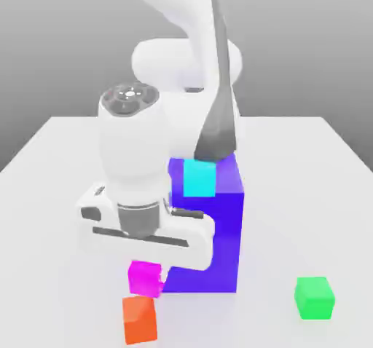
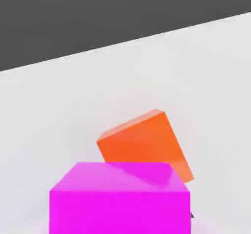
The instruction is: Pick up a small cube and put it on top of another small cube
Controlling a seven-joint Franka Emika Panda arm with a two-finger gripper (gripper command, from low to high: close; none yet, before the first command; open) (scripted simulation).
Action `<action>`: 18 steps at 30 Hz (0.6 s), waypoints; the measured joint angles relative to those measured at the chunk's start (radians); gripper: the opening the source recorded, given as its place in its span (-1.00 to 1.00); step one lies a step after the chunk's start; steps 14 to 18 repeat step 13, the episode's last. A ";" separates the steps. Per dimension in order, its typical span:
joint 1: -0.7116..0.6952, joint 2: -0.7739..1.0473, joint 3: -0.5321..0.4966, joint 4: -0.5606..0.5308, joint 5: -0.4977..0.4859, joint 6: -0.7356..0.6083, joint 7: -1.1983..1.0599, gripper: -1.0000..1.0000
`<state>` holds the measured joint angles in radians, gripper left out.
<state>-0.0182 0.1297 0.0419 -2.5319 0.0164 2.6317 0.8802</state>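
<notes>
1. A simulated test scene, not a lived-in room: a bare white tabletop [image 1: 65, 194] against a flat grey backdrop.
2. Plain, single-colour blocks lie about: a green cube [image 1: 315, 298], a cyan cube [image 1: 199, 178], a big blue-violet block [image 1: 222, 237].
3. A smooth white robot arm [image 1: 131, 150] stands over them.

The white arm [image 1: 138, 150] fills the middle of the frame, its tool [image 1: 146, 261] pointing down at the lower centre with the small magenta cube [image 1: 145, 278] directly beneath the hand, fingers closed. The orange cube [image 1: 139, 319] sits just below the magenta one, at the bottom edge. A tall blue-violet block [image 1: 218, 237] stands right of the hand, with a cyan cube [image 1: 199, 178] against its upper part. A green cube [image 1: 315, 298] lies on the white desk [image 1: 306, 194] at lower right, well apart.
</notes>
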 joint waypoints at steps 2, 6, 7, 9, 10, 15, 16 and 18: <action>0.058 -0.011 0.052 0.001 -0.012 -0.007 0.021 -1.00; 0.194 -0.004 0.154 0.008 -0.053 0.006 0.082 -1.00; 0.233 0.033 0.166 0.020 -0.083 0.034 0.111 -1.00; 0.277 0.110 0.159 0.033 -0.135 0.098 0.156 -1.00; 0.289 0.138 0.152 0.036 -0.153 0.123 0.169 1.00; 0.289 0.138 0.152 0.036 -0.153 0.123 0.169 1.00; 0.289 0.138 0.152 0.036 -0.153 0.123 0.169 1.00; 0.289 0.138 0.152 0.036 -0.153 0.123 0.169 1.00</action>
